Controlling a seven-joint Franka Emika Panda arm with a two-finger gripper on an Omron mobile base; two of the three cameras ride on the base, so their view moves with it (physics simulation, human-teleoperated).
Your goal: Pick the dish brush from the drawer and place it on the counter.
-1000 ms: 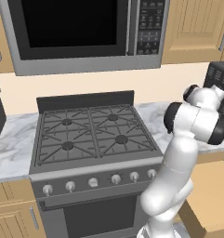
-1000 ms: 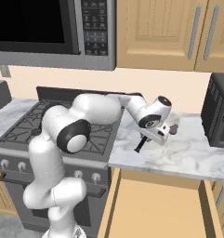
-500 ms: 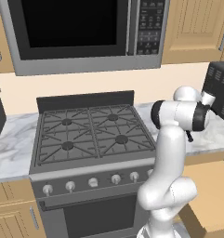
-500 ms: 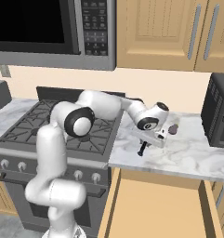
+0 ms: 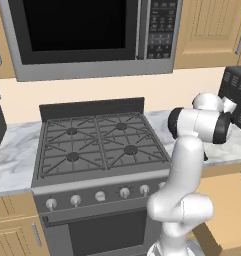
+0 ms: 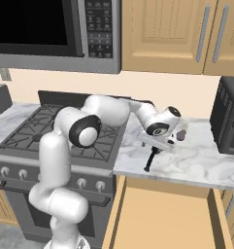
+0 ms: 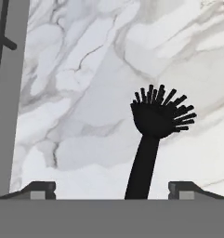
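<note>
Gripper (image 6: pixel 157 146) hangs just above the white marble counter (image 6: pixel 201 163), right of the gas stove (image 6: pixel 36 131), its fingertips (image 7: pixel 41 189) spread wide with nothing between them touching. Dish brush (image 6: pixel 150 160) lies on the marble below, above the open drawer (image 6: pixel 162 219), left of the toaster oven (image 6: pixel 227 116).

Black dish brush (image 7: pixel 153 135) over white marble counter (image 7: pixel 85 69); oak drawer (image 6: pixel 162 219) open.
</note>
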